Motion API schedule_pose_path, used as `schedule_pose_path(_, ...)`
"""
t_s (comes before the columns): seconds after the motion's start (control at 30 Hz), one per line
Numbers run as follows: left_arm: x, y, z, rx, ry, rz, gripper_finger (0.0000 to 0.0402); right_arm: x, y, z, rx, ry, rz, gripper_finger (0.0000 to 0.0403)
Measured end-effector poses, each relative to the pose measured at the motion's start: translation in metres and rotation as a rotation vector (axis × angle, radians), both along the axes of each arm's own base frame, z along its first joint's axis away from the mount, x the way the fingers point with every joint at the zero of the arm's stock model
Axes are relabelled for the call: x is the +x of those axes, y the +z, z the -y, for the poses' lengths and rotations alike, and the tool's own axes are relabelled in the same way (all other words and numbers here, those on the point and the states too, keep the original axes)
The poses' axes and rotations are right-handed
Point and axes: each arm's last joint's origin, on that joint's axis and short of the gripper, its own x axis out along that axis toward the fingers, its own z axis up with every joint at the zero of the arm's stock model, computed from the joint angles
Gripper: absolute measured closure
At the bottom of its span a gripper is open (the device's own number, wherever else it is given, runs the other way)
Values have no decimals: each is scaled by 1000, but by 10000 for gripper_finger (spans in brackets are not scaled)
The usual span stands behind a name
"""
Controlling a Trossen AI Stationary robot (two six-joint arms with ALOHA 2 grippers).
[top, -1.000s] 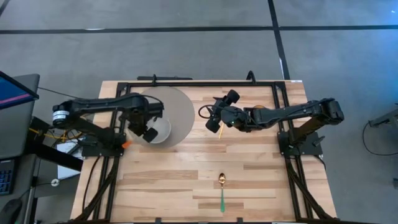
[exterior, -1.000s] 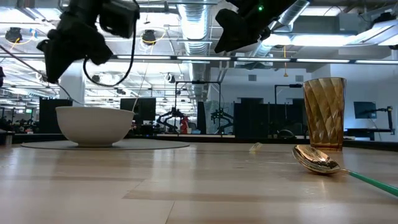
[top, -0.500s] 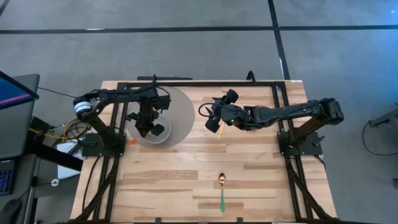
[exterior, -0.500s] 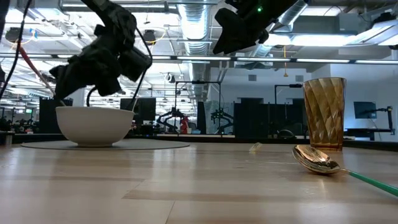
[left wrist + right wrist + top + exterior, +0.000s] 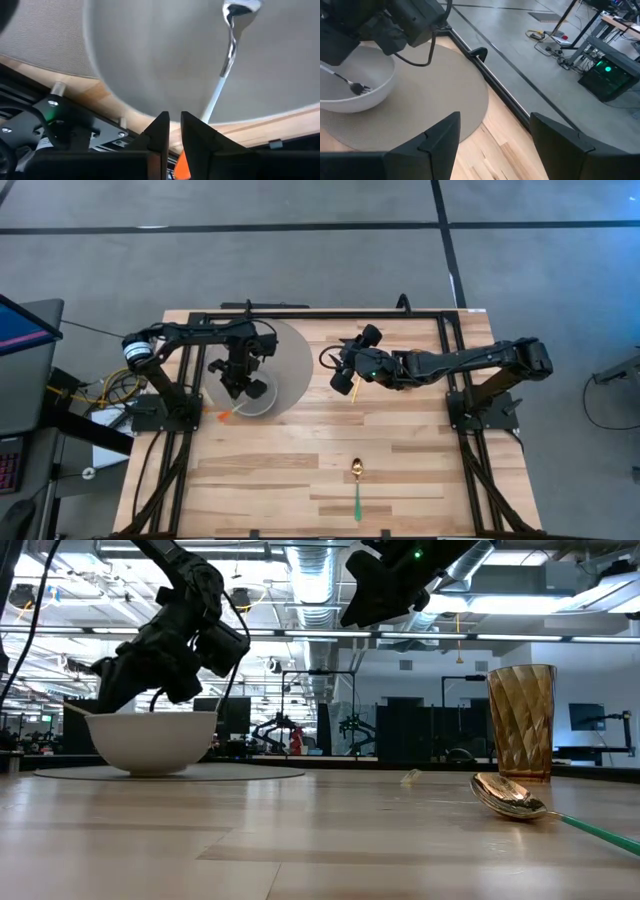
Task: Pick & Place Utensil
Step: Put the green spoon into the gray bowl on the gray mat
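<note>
Now your left gripper (image 5: 172,131), jaws narrow and empty, hovers over the white-handled metal fork (image 5: 226,65) lying in the white ceramic bowl (image 5: 255,392) near the bench's left edge; your right gripper (image 5: 492,145) waits wide.

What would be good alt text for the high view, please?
The left gripper is over a white bowl on a round grey mat, where a fork with an orange handle leans. The right gripper hovers mid-table; a green-handled spoon lies near the front edge.

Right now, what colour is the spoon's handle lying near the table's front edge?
Green handle, gold spoon bowl; clearest in the high view.
</note>
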Motion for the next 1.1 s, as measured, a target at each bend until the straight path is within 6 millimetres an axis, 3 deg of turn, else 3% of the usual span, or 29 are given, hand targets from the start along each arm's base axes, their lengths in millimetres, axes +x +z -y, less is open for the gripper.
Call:
schedule_pose_path(0.2, 5, 7, -3, 20, -1, 32, 352, 0, 0, 0, 0, 0, 0, 170)
schedule_pose_path(0.4, 7, 40, -4, 106, -38, 185, 359, 0, 0, 0, 0, 0, -5, 170)
schedule_pose_path(0.7, -19, 99, 7, 624, -71, 478, 377, -1, -3, -3, 0, 10, -35, 170)
schedule_pose_path(0.9, -29, 122, 27, 784, -146, 808, 385, -3, -5, -25, 70, 54, -39, 170)
schedule_pose_path(1.1, -37, 135, 41, 867, -210, 1031, 389, -10, -7, -57, 406, 130, -22, 171)
